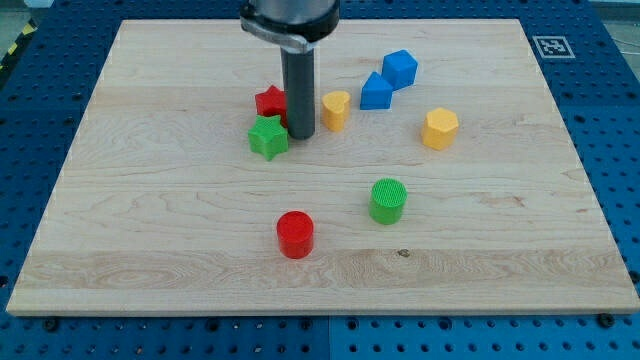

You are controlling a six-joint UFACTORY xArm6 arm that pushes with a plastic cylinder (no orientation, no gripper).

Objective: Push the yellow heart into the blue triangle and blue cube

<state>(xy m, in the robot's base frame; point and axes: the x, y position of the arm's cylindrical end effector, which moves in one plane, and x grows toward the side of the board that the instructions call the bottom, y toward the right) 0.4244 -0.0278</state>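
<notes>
The yellow heart [336,109] lies above the board's middle. The blue triangle [376,91] is just to its upper right, a small gap apart. The blue cube [400,68] sits beyond the triangle, further up and right, close to it. My tip [301,134] rests on the board just left of the yellow heart, between it and the red star [269,101] and green star [268,137]. The rod rises straight up from the tip and hides part of the red star's right side.
A yellow hexagon [440,129] lies to the right of the heart. A green cylinder [388,200] and a red cylinder [295,234] sit lower on the wooden board [150,230]. A marker tag [549,46] is beyond the board's top right corner.
</notes>
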